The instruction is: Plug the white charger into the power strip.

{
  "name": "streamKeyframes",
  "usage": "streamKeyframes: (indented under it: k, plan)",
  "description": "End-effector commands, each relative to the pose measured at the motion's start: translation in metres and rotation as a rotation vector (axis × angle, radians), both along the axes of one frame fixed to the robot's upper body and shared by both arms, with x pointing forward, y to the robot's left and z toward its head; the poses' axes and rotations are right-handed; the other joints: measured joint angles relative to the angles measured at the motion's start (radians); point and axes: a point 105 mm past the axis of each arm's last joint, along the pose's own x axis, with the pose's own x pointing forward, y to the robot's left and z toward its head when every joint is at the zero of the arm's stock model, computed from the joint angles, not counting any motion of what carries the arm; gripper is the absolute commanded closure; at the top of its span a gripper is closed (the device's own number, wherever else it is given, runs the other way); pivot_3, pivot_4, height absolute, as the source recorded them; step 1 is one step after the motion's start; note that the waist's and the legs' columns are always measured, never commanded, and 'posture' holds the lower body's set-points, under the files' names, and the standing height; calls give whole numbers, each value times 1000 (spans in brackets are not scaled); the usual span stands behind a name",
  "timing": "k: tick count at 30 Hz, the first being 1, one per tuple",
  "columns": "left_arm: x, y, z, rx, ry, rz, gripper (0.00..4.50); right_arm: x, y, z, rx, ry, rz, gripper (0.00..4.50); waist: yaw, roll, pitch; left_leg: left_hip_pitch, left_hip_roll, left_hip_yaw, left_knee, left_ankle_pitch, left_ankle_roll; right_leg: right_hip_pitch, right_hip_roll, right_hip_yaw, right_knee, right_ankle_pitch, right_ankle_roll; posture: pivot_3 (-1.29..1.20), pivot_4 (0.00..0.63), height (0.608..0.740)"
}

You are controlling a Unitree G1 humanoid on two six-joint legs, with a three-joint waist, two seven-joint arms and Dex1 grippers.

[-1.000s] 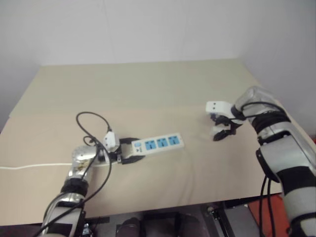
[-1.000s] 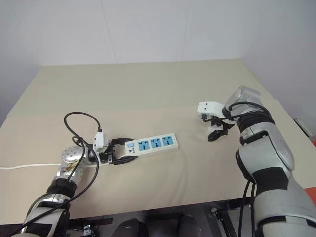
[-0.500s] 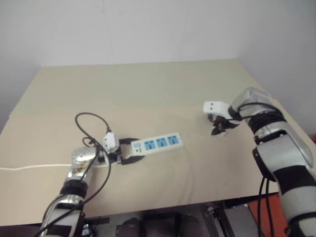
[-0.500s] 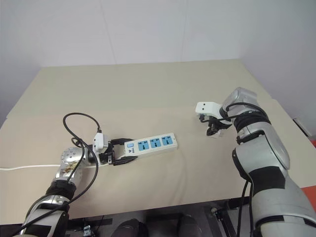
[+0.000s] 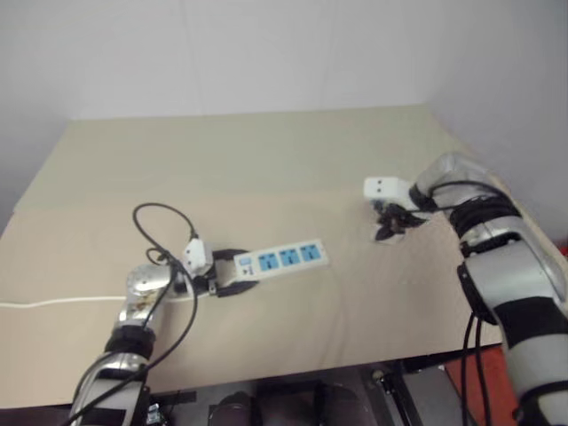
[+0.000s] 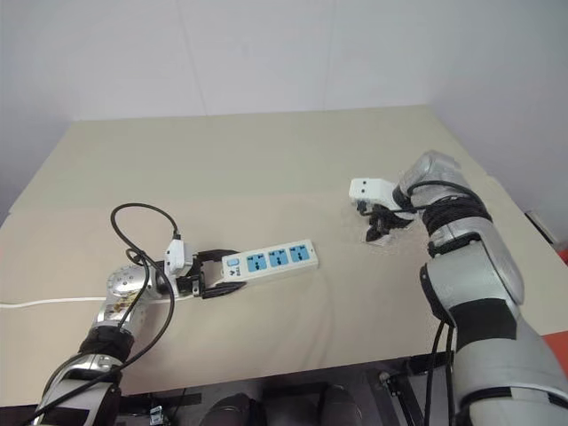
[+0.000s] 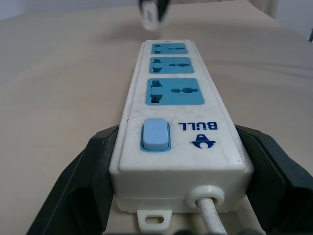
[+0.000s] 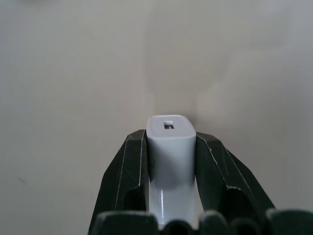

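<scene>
The right gripper (image 8: 171, 147) is clamped on the small white rectangular charger (image 8: 170, 142), held at three o'clock of the long white power strip (image 5: 280, 260) with blue sockets, well apart. The left gripper (image 7: 176, 161) pins the strip's switch end on the beige table (image 5: 266, 160). Carrying across, aligning and insertion remain.

Bare table (image 6: 293, 169) lies open between my right gripper (image 6: 380, 227) and the power strip (image 6: 271, 260), nothing standing in that stretch. At the strip's switch end my left gripper (image 7: 171, 161) flanks both sides, and a black cable (image 6: 133, 222) loops just behind it.
</scene>
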Motion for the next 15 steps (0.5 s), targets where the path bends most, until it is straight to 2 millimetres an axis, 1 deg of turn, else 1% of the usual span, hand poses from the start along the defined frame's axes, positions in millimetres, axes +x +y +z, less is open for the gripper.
streamKeyframes:
  k: [1,4,6,11,12,15]
  plan:
    - [-11,-4,-1,40,5,-85,1237,-26,40,47,326,-119,258,3393,0,0,0,0,0,-1,0,0,0,0,0,-1,0,0,0,0,150,740]
    - [-15,-4,-2,49,15,-117,1237,-51,68,61,581,-131,371,3393,2,0,0,1,1,-1,0,0,0,2,1,-1,0,0,0,0,150,740]
    - [-18,-3,-3,55,21,-139,1237,-65,84,60,714,-89,402,3393,2,0,0,1,1,-1,0,0,0,2,1,0,1,0,0,0,150,740]
    - [-21,-4,-4,66,27,-165,1237,-92,113,43,962,27,442,3393,9,0,0,1,1,-2,1,0,0,1,1,0,1,1,-2,0,150,740]
    - [-21,-4,-5,67,27,-166,1237,-96,121,36,1000,50,443,3393,11,0,0,1,1,-3,1,0,0,1,1,0,1,1,-2,0,150,740]
    - [-22,-6,-6,65,27,-161,1237,-104,135,24,1064,88,436,3393,15,0,0,1,0,-3,0,0,0,1,1,0,1,1,-2,0,150,740]
